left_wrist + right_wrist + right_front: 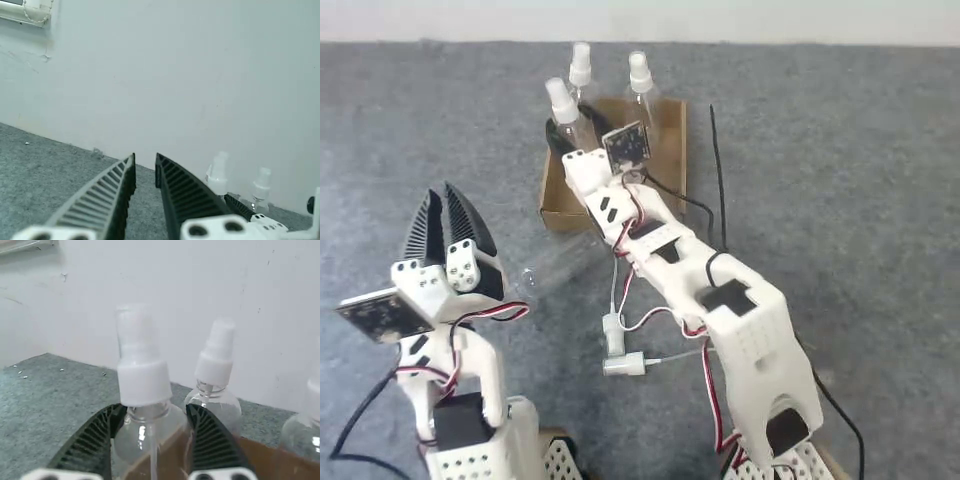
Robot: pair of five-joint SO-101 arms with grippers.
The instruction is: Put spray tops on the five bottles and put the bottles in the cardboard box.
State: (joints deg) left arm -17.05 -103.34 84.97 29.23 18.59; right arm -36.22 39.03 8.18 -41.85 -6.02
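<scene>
Toward the near left corner of the surface point(840, 150), the left gripper point(441, 192) stands raised with its dark ribbed fingers point(470, 225) pointing up. They are shut, with a narrow gap between the tips and nothing in it. The left wrist view looks along them to a pale wall, with two white sprayer heads small and far off.

Just right of that gripper, near the middle of the surface, a clear bottle point(555, 265) lies on its side. Further right and closer to the near edge, two loose spray tops point(613, 330) lie close together beside the right arm, their thin tubes trailing.

The cardboard box point(665, 150) sits toward the middle of the far edge. Three capped bottles point(640, 75) stand upright at its far end. The right arm stretches from the near right corner to the box, and in the high view its wrist board sits beside the fingers.

The right wrist view shows the grip closely. The right gripper point(155, 410) is clenched on the nearest bottle point(145, 435), with one finger pressed against each side of its shoulder just under the white spray top point(142, 375). This bottle stands upright inside the box wall. A second capped bottle point(212, 400) stands just behind it, apart from the fingers.

A black cable point(720, 170) runs along the surface just right of the box.
</scene>
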